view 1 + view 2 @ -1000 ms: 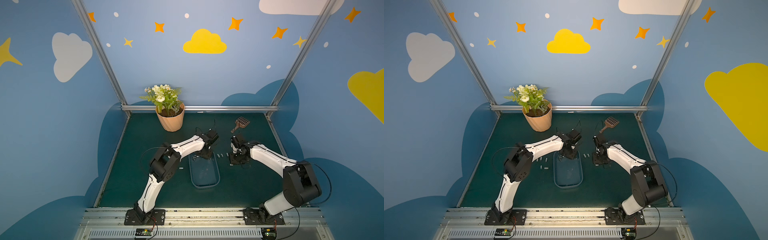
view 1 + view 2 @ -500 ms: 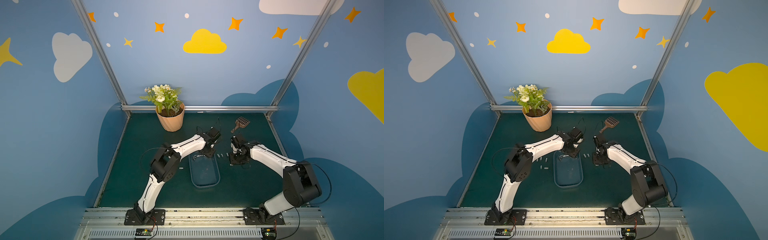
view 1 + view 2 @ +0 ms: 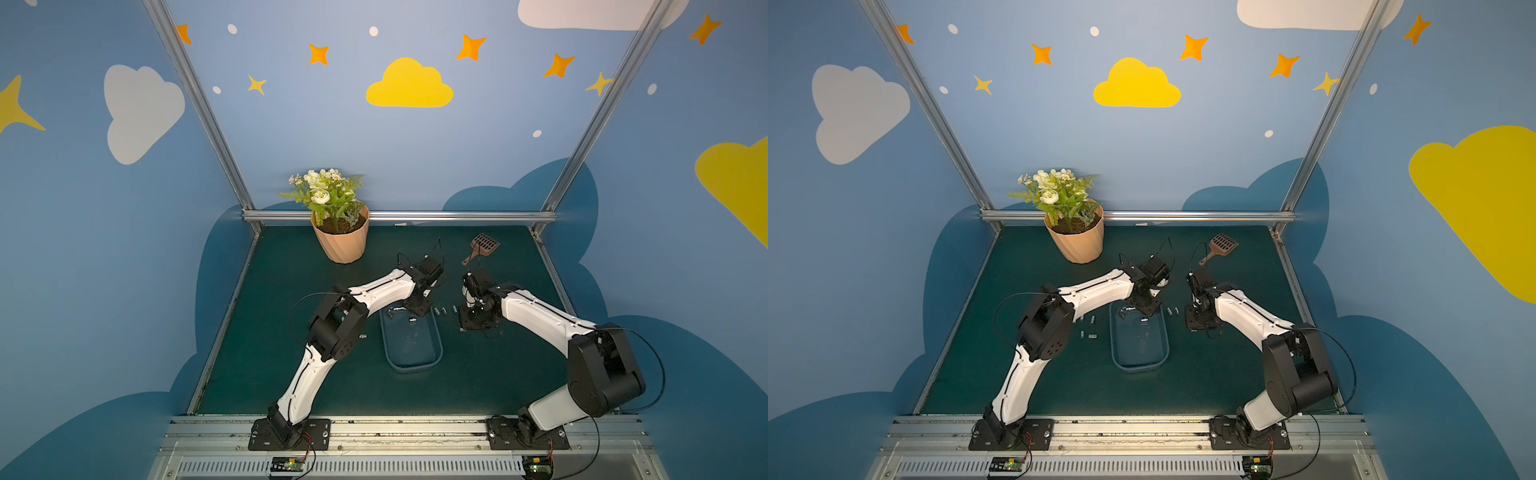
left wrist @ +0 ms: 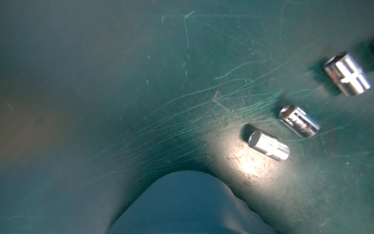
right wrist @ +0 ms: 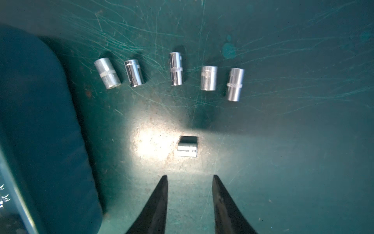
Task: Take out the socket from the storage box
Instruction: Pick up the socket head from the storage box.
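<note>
2 grippers low over the dark green mat [image 3: 266, 365], small silver sockets lying on both sides of the shallow translucent bluish plastic storage box [image 3: 412, 368]

To the left of the left gripper [image 3: 419, 306], a few loose sockets [image 3: 1092, 319] lie on the mat outside the storage box; that gripper hangs over the box's far end with its jaws hidden, so I cannot tell whether they are apart or together. Just beside it, 1 short silver socket [image 3: 412, 319] lies inside the box. Ahead of the right gripper [image 5: 190, 176], a row of 5 silver sockets [image 5: 176, 68] lies on the mat, 1 end near the box's wall. Its black fingers [image 5: 159, 204] stand apart and empty, and 1 stubby socket [image 5: 187, 149] lies just ahead of the tips, untouched. Beyond this gripper lies a brown slotted scoop [image 3: 482, 245]
</note>
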`<state>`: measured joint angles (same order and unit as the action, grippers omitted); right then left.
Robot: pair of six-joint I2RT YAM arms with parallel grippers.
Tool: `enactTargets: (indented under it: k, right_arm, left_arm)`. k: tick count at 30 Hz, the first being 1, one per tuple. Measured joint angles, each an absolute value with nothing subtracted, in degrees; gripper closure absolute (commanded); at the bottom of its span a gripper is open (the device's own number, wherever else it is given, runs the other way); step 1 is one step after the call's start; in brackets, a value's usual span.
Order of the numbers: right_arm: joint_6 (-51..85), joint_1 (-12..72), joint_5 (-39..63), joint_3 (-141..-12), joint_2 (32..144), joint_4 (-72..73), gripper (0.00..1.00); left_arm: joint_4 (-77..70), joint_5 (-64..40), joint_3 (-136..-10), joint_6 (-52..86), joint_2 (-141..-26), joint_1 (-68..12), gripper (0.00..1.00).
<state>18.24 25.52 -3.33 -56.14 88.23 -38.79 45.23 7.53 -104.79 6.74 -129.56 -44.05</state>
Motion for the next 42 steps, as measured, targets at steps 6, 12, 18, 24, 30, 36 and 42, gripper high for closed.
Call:
enactTargets:
  k: [6,12,18,24,30,36,42]
  right_arm:
    - [18.2,25.5,-3.3,-56.1,88.2,-38.8,0.63]
    - [18.2,25.5,-3.3,-56.1,88.2,-38.8,0.63]
    - [18.2,25.5,-3.3,-55.9,88.2,-38.8,0.63]
    - [18.2,25.5,-2.9,-55.9,88.2,-38.8,0.63]
    - [18.2,25.5,-2.7,-55.9,88.2,-38.8,0.63]
    - [18.2,25.5,-2.7,-55.9,88.2,-38.8,0.63]
    - [18.2,25.5,-2.6,-55.9,88.2,-38.8,0.63]
  left_arm:
    - [45.1,7.4,-103.3,7.6,-129.6,-44.1,0.66]
    - [44.9,6.8,-102.7,8.8,-129.5,-44.1,0.71]
    - [43.2,6.1,-100.9,10.0,-128.6,-44.1,0.76]
    - [42.8,5.8,-100.7,10.5,-128.5,-44.1,0.80]
    - [42.7,5.8,-99.9,10.8,-127.7,-44.1,0.80]
    - [43.4,6.1,-99.1,11.2,-124.0,-44.1,0.80]
    - [43.6,7.5,-98.9,12.2,-117.0,-44.1,0.80]
